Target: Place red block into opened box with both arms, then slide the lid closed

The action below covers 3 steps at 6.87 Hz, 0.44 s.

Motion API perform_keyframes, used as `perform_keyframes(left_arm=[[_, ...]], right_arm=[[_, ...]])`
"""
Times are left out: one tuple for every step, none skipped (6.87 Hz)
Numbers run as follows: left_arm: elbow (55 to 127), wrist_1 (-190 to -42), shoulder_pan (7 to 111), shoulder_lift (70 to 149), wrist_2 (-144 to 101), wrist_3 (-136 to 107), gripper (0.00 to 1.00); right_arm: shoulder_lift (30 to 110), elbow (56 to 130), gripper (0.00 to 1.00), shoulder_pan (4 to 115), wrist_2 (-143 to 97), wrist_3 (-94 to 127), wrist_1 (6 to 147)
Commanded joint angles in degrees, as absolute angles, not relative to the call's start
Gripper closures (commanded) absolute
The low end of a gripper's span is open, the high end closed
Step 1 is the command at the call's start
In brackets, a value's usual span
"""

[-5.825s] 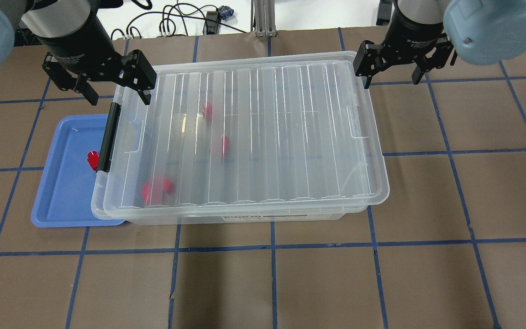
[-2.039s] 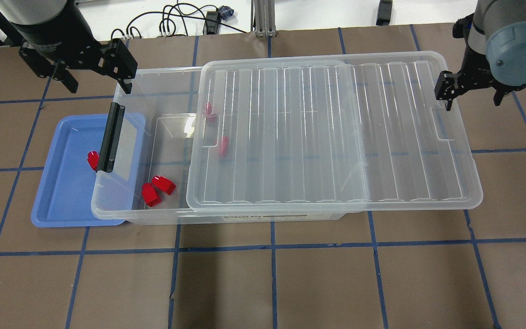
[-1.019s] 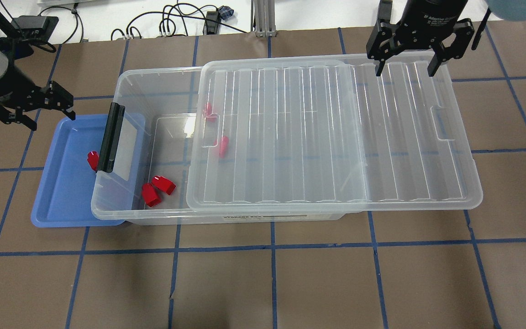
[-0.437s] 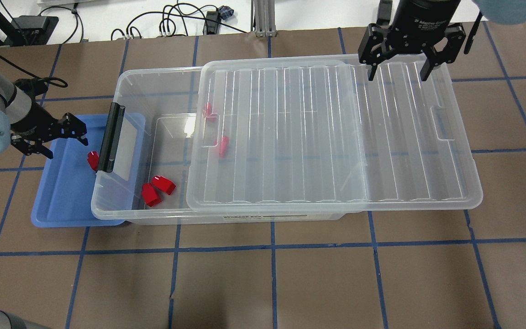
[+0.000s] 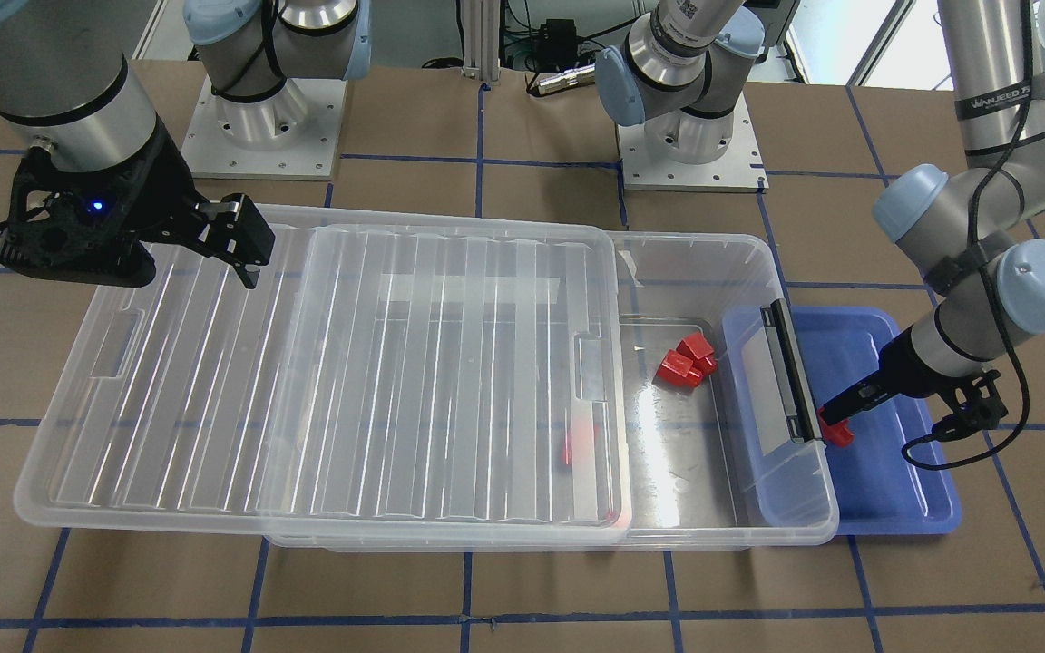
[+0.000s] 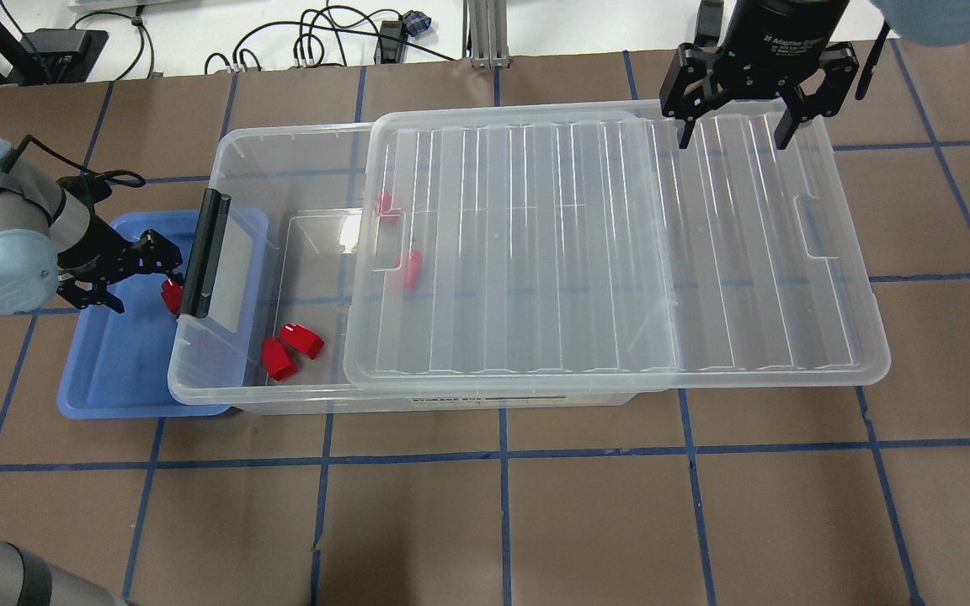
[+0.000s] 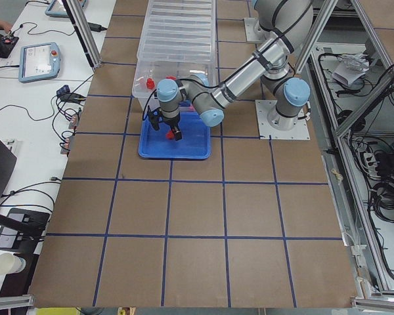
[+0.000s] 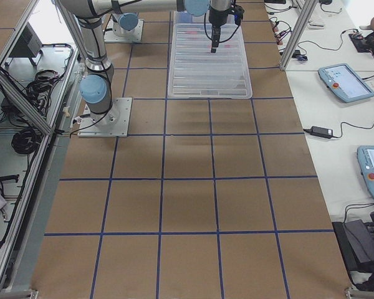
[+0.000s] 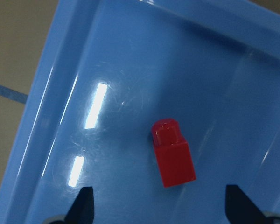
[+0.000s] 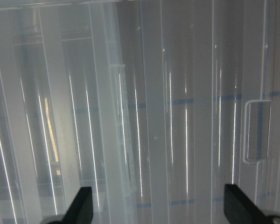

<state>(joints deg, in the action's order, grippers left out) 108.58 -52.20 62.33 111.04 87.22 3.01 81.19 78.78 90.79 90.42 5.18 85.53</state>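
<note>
One red block (image 9: pixel 173 154) lies in the blue tray (image 6: pixel 114 370), close to the box's black latch (image 6: pixel 203 252). My left gripper (image 6: pixel 146 282) hangs open just over the tray, the block (image 6: pixel 170 295) ahead of and between its fingers, untouched. The clear box (image 6: pixel 232 160) has its lid (image 6: pixel 611 244) slid toward my right, so its left end is uncovered. My right gripper (image 6: pixel 733 135) is open above the lid's far edge, holding nothing.
Two red blocks (image 6: pixel 291 345) sit in the uncovered part of the box, and others (image 6: pixel 412 268) show through the lid. The box's latch end overhangs the tray. Brown table with blue tape lines lies all around.
The lid has slid to the right, uncovering the box's left end. My left gripper has come from the box's far corner down over the tray block. My right gripper stayed over the lid's far edge.
</note>
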Motion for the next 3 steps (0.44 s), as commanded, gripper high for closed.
perform_keyframes(left_arm=[[109.1,-49.4,62.4,113.3,86.2,2.7,0.00],[109.7,-49.5,62.4,113.9,85.2,2.7,0.02],[110.2,-49.0,62.5,114.1,85.3,0.5,0.03]], right_arm=[[81.1,78.7,0.00,90.8,90.6,5.2,85.5],[81.1,78.3,0.00,90.8,91.1,5.4,85.5],[81.1,78.5,0.00,90.8,91.1,5.4,85.5]])
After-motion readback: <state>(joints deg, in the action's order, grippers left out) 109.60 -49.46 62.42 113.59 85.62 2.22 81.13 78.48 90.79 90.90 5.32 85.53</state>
